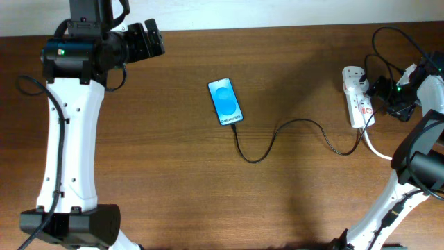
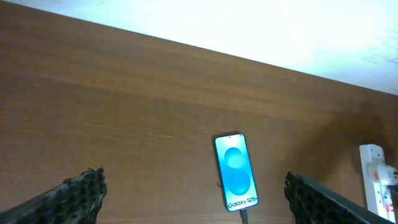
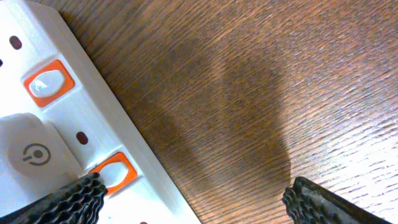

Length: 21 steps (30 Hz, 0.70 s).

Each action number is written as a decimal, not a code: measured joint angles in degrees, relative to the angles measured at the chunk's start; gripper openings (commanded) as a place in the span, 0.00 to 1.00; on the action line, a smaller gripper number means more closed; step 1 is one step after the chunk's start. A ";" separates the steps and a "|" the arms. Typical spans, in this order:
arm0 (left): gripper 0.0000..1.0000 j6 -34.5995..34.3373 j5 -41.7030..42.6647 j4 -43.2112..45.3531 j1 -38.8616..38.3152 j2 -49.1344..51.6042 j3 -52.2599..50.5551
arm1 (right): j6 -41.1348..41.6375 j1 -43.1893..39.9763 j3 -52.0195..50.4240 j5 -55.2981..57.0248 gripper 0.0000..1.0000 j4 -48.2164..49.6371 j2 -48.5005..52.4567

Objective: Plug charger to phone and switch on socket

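The phone (image 1: 225, 101) is laid flat on the wooden desk (image 1: 159, 187), screen up and lit blue, with the "Galaxy S25" lettering at its near end. The thin black charger cable (image 1: 291, 125) is seen meeting that near end, its tip touching the phone's edge; whether it is fully seated cannot be told. From there the cable is looped towards the front of the desk and then carried rightwards from the phone to the white power strip (image 1: 356, 104). The strip is placed well to the right of the phone, roughly parallel to it, with a white adapter (image 1: 352, 75) plugged in at its far end and a thick white cord (image 1: 374, 148) led off its near end. Red-orange switches (image 3: 47, 83) are shown close up in the right wrist view, beside the adapter; their setting cannot be read. The right jaws are spread wide apart just beside the strip, on the side away from the phone, with nothing clamped; one ribbed fingertip (image 3: 71, 198) is seen in front of the strip's edge. The left jaws are likewise spread wide and empty, placed to the far left of the phone, well apart from it and pointed towards it.
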 measured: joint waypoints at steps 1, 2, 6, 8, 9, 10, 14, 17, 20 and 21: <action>0.99 0.00 0.00 0.00 0.00 0.00 0.00 | 0.00 0.00 0.04 0.00 0.98 -0.02 0.00; 0.99 0.00 0.00 0.00 0.00 0.00 0.00 | 0.00 0.00 0.07 0.00 0.98 -0.04 0.07; 0.99 0.00 0.00 0.00 0.00 0.00 0.00 | 0.42 0.00 0.17 -0.02 0.98 -0.20 0.11; 0.99 0.00 0.00 0.00 0.00 0.00 0.00 | 0.90 0.00 0.17 -0.02 0.98 -0.24 0.11; 0.99 0.00 0.00 0.00 0.00 0.00 0.00 | 1.09 0.00 0.17 -0.02 0.98 -0.26 0.11; 0.99 0.00 0.00 0.00 0.00 0.00 0.00 | 1.18 0.00 0.17 -0.04 0.98 -0.33 0.13; 0.99 0.00 0.00 0.00 0.00 0.00 0.00 | 1.73 0.00 0.39 -0.22 0.98 -0.68 0.37; 0.99 0.00 0.00 0.00 0.00 0.00 0.00 | 2.16 0.00 0.50 -0.24 0.98 -0.96 0.44; 0.99 0.00 0.00 0.00 0.00 0.00 0.00 | 1.90 0.00 0.55 -0.24 0.98 -1.09 0.44; 0.99 0.00 0.00 0.00 0.00 0.00 0.00 | 1.73 0.00 0.59 -0.22 0.98 -1.18 0.48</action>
